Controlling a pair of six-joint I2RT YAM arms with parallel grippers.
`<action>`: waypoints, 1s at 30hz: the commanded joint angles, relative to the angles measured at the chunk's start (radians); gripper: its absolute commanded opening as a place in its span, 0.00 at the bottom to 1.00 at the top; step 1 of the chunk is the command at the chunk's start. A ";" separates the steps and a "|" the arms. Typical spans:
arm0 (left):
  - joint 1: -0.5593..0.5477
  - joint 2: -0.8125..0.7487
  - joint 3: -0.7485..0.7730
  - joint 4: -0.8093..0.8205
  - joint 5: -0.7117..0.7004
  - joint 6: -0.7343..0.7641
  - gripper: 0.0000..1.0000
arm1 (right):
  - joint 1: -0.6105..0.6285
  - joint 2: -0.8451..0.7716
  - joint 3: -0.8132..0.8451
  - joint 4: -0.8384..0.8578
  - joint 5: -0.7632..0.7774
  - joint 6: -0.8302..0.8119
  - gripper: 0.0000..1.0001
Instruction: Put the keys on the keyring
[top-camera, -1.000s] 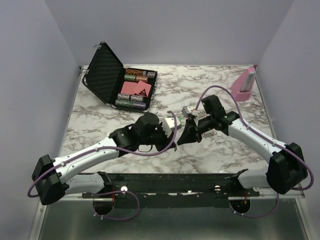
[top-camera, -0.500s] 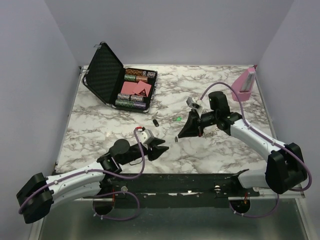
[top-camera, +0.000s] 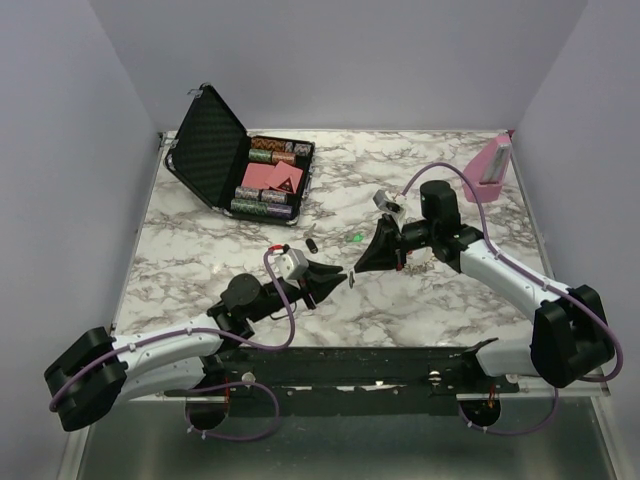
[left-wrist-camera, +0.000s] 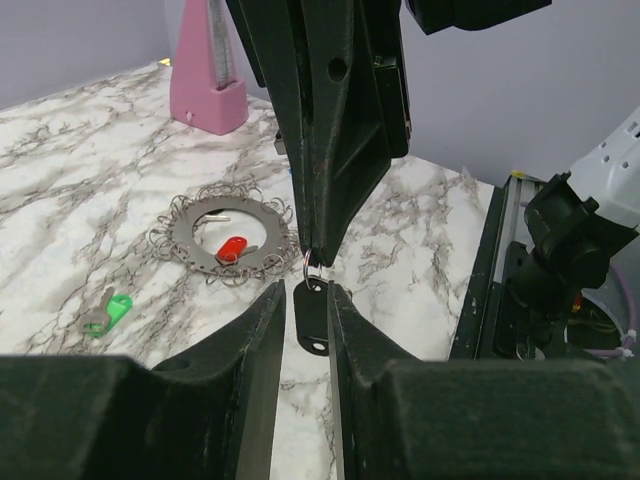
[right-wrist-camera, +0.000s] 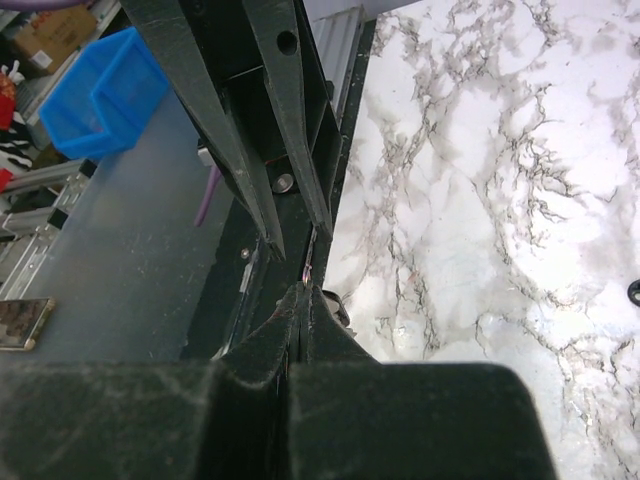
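My right gripper (top-camera: 357, 274) points sideways over the table's front middle and is shut on a small metal ring (left-wrist-camera: 313, 270). A black key (left-wrist-camera: 310, 315) hangs from that ring. My left gripper (left-wrist-camera: 305, 292) is open, with its jaw tips just short of the hanging black key. The keyring (left-wrist-camera: 225, 240), a lacy silvery chain circle with a red key (left-wrist-camera: 232, 247) inside, lies on the marble behind. A green key (left-wrist-camera: 110, 310) lies loose to its left, also in the top view (top-camera: 356, 238). Another black key (top-camera: 312, 243) lies on the table. In the right wrist view my right gripper (right-wrist-camera: 305, 292) is pressed shut.
An open black case (top-camera: 245, 160) with poker chips stands at the back left. The pink stand (top-camera: 490, 170) is at the back right. The table's front rail (top-camera: 380, 365) runs just below both grippers. A blue bin (right-wrist-camera: 100, 95) sits beyond the table.
My left arm pulled back toward the front left, then moved right again, so its open jaws now sit just short of the black key. My right gripper barely moved.
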 joint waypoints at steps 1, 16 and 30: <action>0.002 0.023 0.022 0.071 0.024 0.002 0.31 | -0.004 0.012 -0.014 0.031 -0.040 0.015 0.01; 0.002 0.069 0.040 0.086 0.054 0.006 0.31 | -0.004 0.011 -0.017 0.044 -0.050 0.029 0.01; 0.002 0.096 0.053 0.089 0.078 -0.003 0.25 | -0.006 0.009 -0.017 0.052 -0.057 0.035 0.01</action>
